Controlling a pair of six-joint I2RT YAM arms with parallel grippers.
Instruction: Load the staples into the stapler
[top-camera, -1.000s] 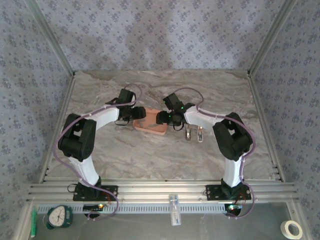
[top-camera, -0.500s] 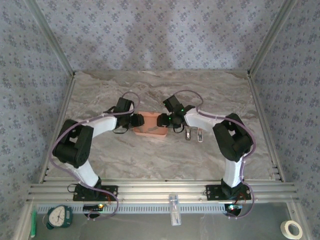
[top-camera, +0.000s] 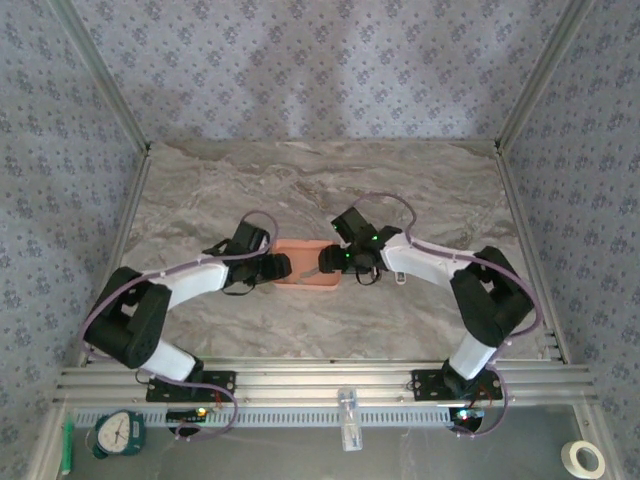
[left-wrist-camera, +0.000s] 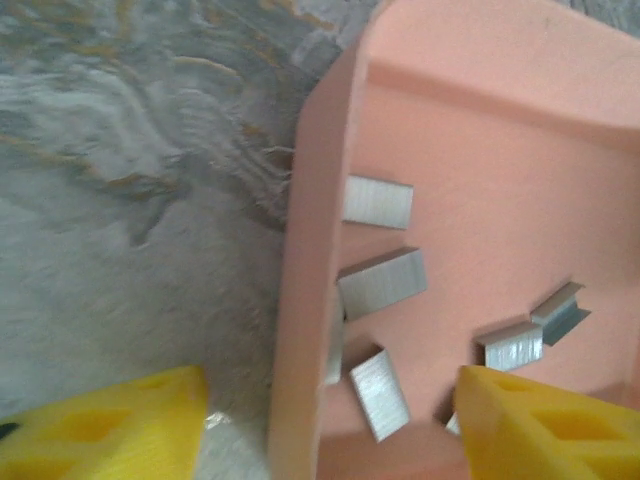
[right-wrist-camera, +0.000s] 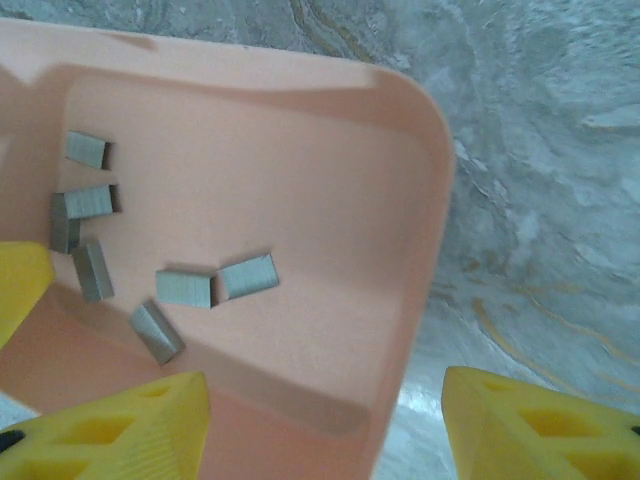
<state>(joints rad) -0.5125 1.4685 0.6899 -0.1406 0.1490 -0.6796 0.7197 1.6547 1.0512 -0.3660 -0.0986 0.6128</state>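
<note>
In the top external view, a salmon-pink tray (top-camera: 308, 280) lies on the marbled counter (top-camera: 200, 190) around its middle, a little toward the near edge. The left arm (top-camera: 190, 282) brings the left jaws to the tray's left end and the right arm (top-camera: 430, 262) brings the right jaws to its right end; how wide either pair stands cannot be told from up here. In the left wrist view, the left jaws stand apart and straddle the tray's side wall without touching it, one yellow finger (left-wrist-camera: 100, 425) over the counter outside and the other inside the tray. The staples (left-wrist-camera: 382, 283) lie loose on the tray floor as short grey strips, scattered at different angles. In the right wrist view, the right jaws are also apart and grip nothing, one yellow finger (right-wrist-camera: 110, 430) inside the tray and the other beyond its rounded rim over the counter. Here the staples lie toward the left of the tray floor, near another yellow finger at the picture's left margin.
</note>
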